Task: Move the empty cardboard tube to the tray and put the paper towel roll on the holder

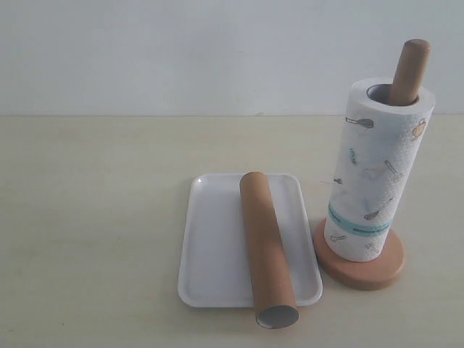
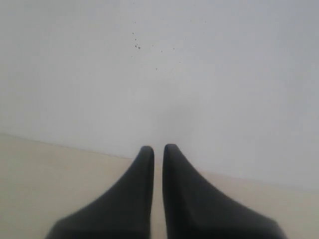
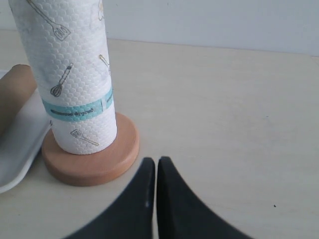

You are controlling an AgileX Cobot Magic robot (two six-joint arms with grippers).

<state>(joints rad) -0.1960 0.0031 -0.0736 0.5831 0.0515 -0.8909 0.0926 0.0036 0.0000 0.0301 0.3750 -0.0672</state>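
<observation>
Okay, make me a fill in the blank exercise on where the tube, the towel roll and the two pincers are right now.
1. The empty cardboard tube lies on the white ____.
2. The paper towel roll stands upright on the wooden ____, whose pole pokes out of its core.
3. The left pincer and the right pincer are both ____, holding nothing.
Missing words: tray; holder; shut.

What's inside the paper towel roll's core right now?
The holder pole passes through the paper towel roll; its tip sticks out on top. The pole's lower length is hidden by the paper.
</observation>
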